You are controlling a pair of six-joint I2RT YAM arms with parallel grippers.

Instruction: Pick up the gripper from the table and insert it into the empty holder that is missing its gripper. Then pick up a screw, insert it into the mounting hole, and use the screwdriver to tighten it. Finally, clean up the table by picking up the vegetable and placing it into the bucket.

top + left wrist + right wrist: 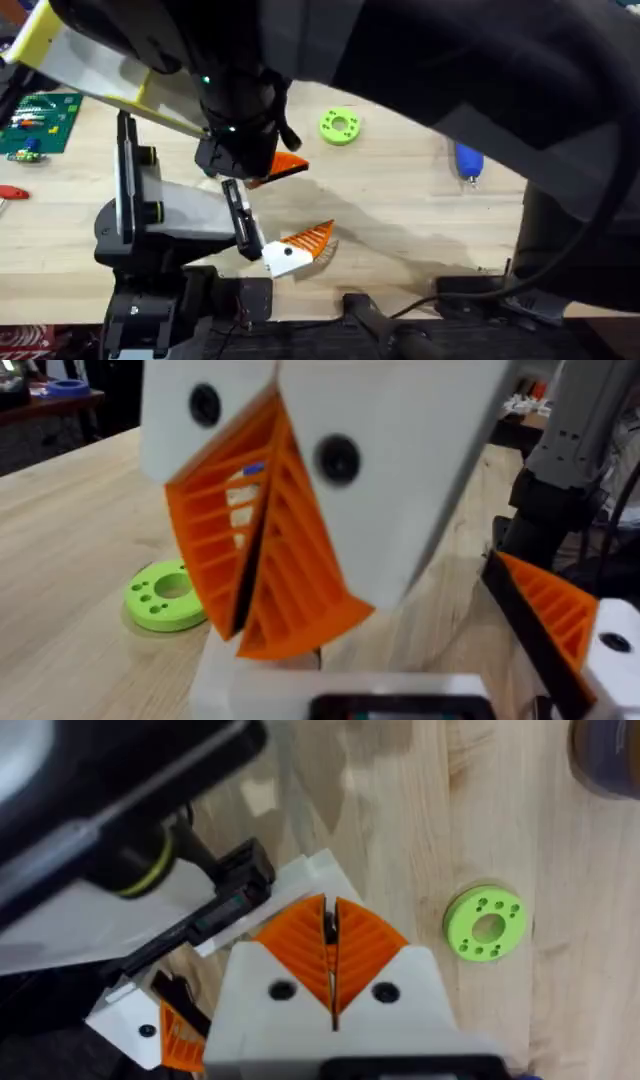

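Note:
The gripper [303, 243], an orange ribbed finger on a white block, lies at the tip of the holder [240, 222], a black bracket on the light-grey arm body [170, 212]; whether it is seated I cannot tell. It also shows in the left wrist view [558, 612]. My left gripper [285, 166] hovers just above the holder, its orange pads [290, 575] shut together. My right gripper [332, 955] hangs high over the holder [228, 902], also shut, with a small dark thing, maybe a screw, seen between the pads. The blue screwdriver [468, 161] lies at the right. The vegetable is out of view.
A lime-green ring with holes [340, 126] lies behind the fixture. A green circuit board [42, 120] and a red item [12, 191] sit at the far left. My right arm spreads dark and blurred across the upper right of the overhead view.

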